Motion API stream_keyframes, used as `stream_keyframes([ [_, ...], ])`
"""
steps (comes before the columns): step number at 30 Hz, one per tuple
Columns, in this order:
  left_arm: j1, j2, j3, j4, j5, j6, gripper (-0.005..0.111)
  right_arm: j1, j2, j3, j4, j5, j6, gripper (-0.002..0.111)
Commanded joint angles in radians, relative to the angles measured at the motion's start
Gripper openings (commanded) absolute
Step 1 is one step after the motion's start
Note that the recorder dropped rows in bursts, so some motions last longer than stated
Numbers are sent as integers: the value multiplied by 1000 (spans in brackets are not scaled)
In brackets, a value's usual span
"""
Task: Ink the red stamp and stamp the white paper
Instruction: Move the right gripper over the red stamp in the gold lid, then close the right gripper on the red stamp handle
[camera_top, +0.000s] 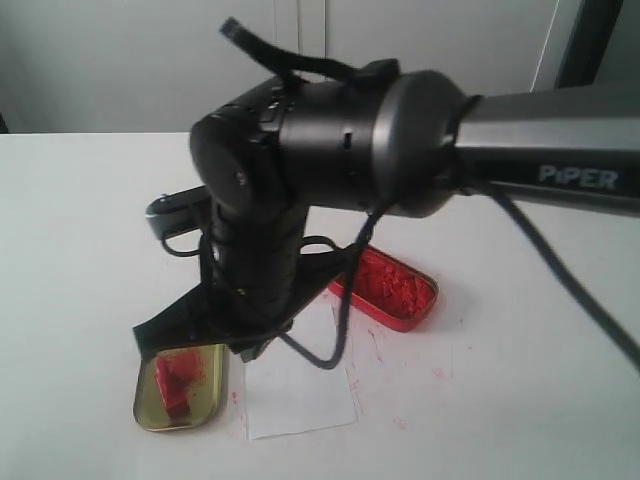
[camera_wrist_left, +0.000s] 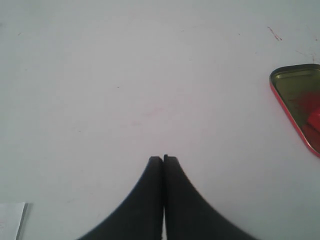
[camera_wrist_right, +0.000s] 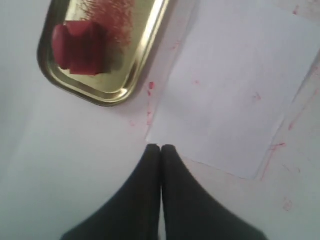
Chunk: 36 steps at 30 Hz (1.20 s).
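Observation:
The red stamp (camera_wrist_right: 79, 47) lies in the gold oval lid (camera_wrist_right: 127, 75), which sits at the front left of the table; the exterior view shows the same stamp (camera_top: 175, 382) and lid (camera_top: 150, 398). Just to the right of the lid lies the white paper (camera_wrist_right: 235, 85), flat, with only faint red specks showing; it is also in the exterior view (camera_top: 300, 395). My right gripper (camera_wrist_right: 161, 148) is shut and empty, its tips just off the paper's near corner and apart from the lid. My left gripper (camera_wrist_left: 163, 158) is shut, empty, over bare tabletop.
The red oval tin (camera_top: 395, 318) of ink paste stands behind and right of the paper. The right arm (camera_top: 330, 140) fills the middle of the exterior view and hides the table beneath it. Red smears dot the tabletop (camera_top: 440, 372). The lid's rim (camera_wrist_left: 285, 102) shows at the left wrist view's edge.

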<state>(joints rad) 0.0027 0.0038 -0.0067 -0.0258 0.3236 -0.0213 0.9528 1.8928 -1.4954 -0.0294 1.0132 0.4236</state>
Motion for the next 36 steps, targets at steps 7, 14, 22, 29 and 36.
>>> stream_keyframes([
  [7,-3,-4,7,1,9,-1,0,86,157,-204,-52,62,25,0],
  [14,-3,-4,7,1,9,-1,0,104,236,-321,-52,85,25,0],
  [22,-3,-4,7,1,9,-1,0,116,296,-388,-52,87,-16,5],
  [29,-3,-4,7,1,9,-1,0,116,298,-390,-80,84,-16,34],
  [36,-3,-4,7,1,9,-1,0,116,332,-390,-97,62,-16,35],
])
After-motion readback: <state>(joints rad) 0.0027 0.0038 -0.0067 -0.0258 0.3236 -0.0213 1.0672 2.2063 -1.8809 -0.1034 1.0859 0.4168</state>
